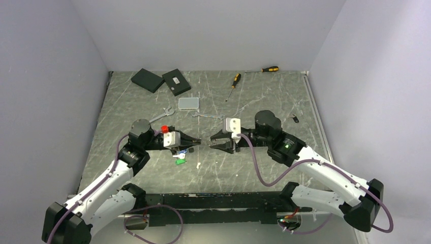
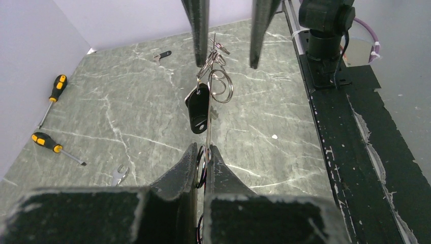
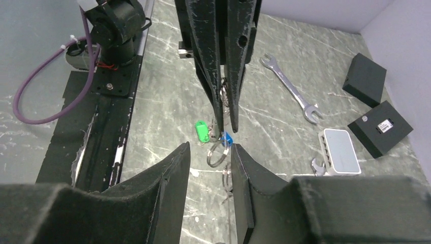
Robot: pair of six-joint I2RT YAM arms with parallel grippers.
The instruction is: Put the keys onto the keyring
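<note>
My left gripper is shut on the keyring, a thin wire seen edge-on that runs from its jaws toward the right gripper. A black-headed key and small split rings hang on the wire. My right gripper faces the left one tip to tip, open, with a split ring close to its right finger. On the table below the wire lie keys with a green tag and a blue tag. From above, the two grippers nearly meet at mid-table. One black key lies alone at the right.
Two spanners and a clear box lie behind the grippers. Two black boxes and two screwdrivers sit at the back. Walls close in on three sides.
</note>
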